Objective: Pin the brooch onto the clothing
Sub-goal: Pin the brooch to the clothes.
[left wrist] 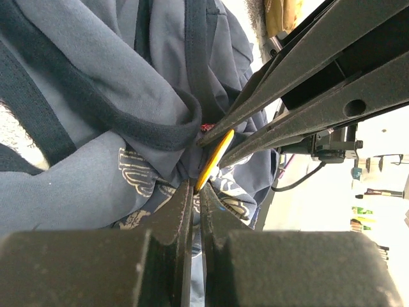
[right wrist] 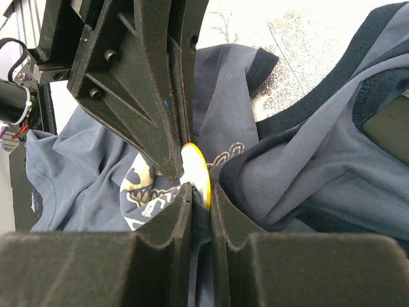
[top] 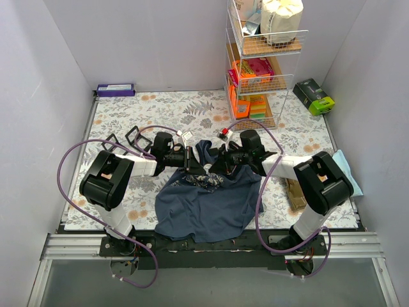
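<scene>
floral tabletop (top: 128,115) bears the clothing (top: 211,208); right gripper (right wrist: 199,193) pinches the brooch (right wrist: 198,167) into its folds, left gripper (left wrist: 197,190) closed alongside.

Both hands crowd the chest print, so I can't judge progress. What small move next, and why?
Probably press the brooch slightly deeper into the tank top fold with the right hand, which clamps its yellow rim; the shut left hand meets its edge, and no fastening shows.

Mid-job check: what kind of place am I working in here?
Probably a lab test booth dressed like a home: plain walls on three sides, a floral cloth as the work surface, and a wire rack of packaged goods at the back right.
</scene>
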Motion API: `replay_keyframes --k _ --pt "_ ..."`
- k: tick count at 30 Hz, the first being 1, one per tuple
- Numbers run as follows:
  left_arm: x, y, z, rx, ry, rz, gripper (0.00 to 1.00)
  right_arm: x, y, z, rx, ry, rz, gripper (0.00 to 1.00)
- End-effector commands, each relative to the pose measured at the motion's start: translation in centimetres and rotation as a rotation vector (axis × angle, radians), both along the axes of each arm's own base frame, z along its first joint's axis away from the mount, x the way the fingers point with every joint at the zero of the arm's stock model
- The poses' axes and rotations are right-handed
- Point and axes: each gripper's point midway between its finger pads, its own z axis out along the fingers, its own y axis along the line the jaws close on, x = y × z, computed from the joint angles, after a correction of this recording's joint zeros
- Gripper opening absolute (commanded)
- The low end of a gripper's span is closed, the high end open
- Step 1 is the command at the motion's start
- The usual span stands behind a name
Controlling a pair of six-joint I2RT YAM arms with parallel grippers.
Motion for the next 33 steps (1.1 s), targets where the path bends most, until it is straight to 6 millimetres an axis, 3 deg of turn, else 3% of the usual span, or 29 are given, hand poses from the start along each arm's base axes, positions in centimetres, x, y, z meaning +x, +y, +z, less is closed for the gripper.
replay_keyframes --k 1,10,22,33 --pt "1.5 -1.7 9.7 -0.18 -0.304 -0.081 0.0 -4.6 -1.6 -5.6 -0.182 0.173 0.062 0.17" --pt "1.5 -1.8 9.7 -0.157 -0.335 -0.087 0.0 -4.6 -0.9 -5.7 -0.213 0.168 0.075 0.17" --pt "0.8 -2.1 10.4 -0.162 -0.385 -0.111 0.0 -2.4 -0.4 -5.4 -0.231 0.186 -0.033 0.14" --pt "1.4 -2.0 9.5 -0.121 -0.359 -0.068 0.0 0.3 -1.3 -2.0 -0.12 0.114 -0.214 0.14"
